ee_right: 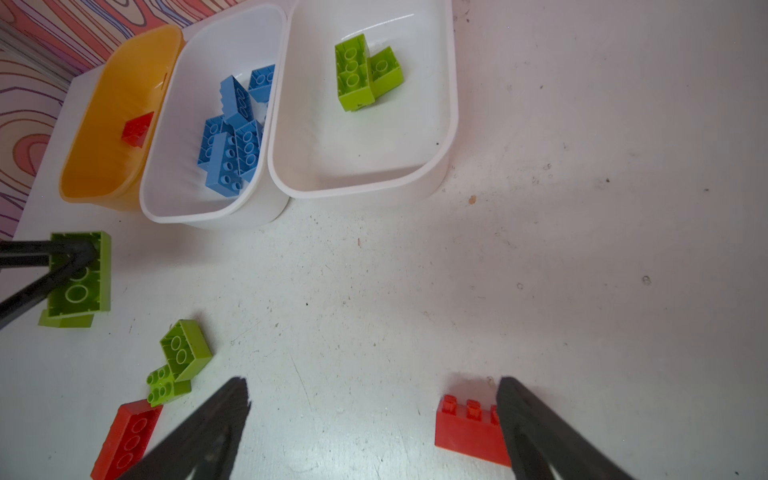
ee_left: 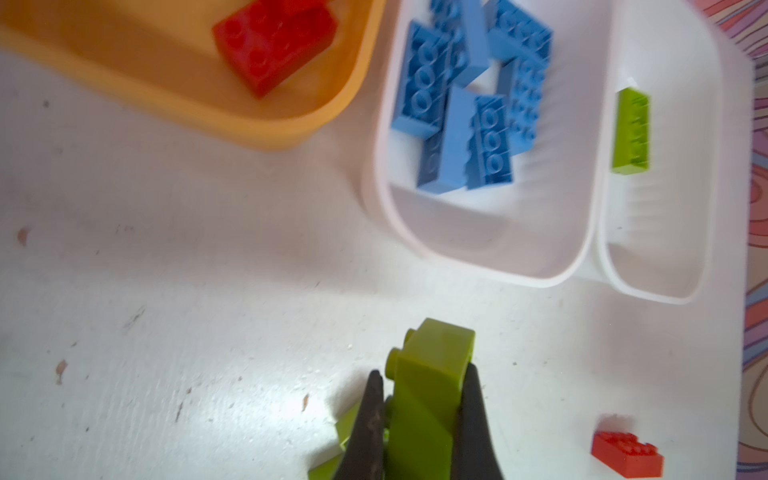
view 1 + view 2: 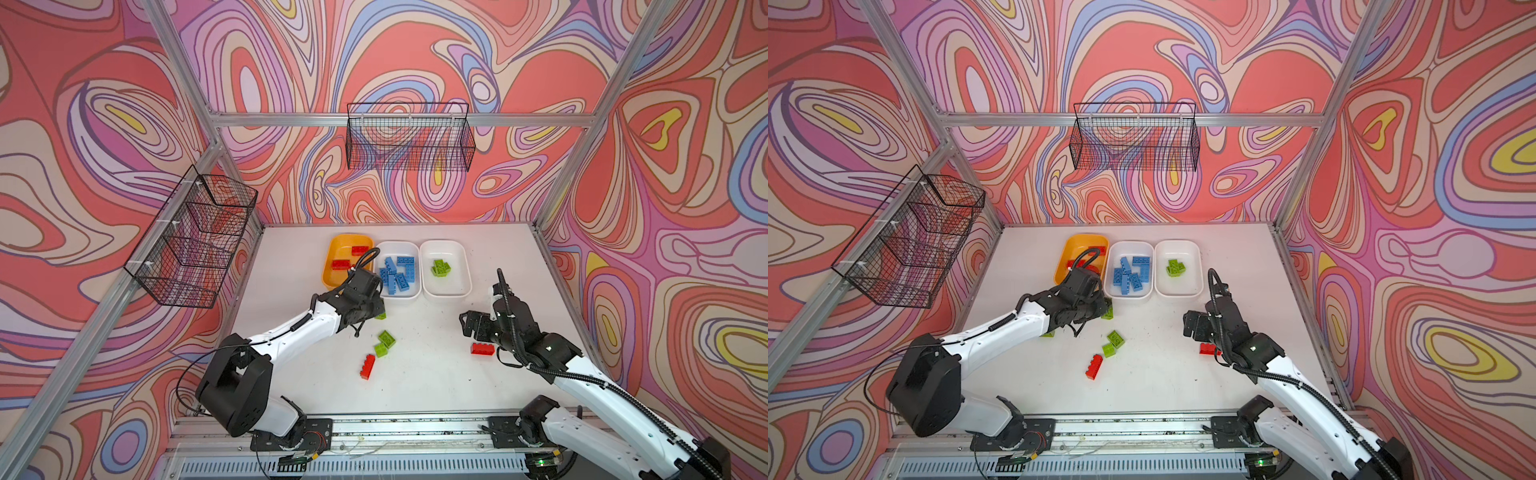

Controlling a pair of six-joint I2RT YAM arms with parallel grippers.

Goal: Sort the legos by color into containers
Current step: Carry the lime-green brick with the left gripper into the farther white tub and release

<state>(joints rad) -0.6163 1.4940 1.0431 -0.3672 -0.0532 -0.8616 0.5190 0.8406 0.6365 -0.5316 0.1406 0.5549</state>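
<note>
I find the sort well advanced but unfinished. At the far side of the table [image 3: 436,374] three tubs stand in a row. The yellow-orange tub [image 3: 336,278] on the left holds red bricks [image 3: 359,250]. The middle white tub [image 3: 398,296] holds the blue bricks [image 3: 397,271]. The right white tub [image 3: 451,282] holds a few green bricks [image 3: 440,268]. I see no blue loose, so I judge that colour complete. The left gripper [image 2: 423,374] is pinching a green brick [image 2: 434,349] just near of the middle tub's left corner. That brick must cross right to the green tub. A second green piece [image 1: 66,321] lies on the table beneath the left arm. Loose mid-table are a touching green pair [image 3: 384,343] and a long red brick [image 3: 367,366]. The right gripper [image 1: 372,386] stands spread wide, holding nothing, with another red brick [image 1: 465,428] just beside one finger. As far as I can see, four green and two red remain.
</note>
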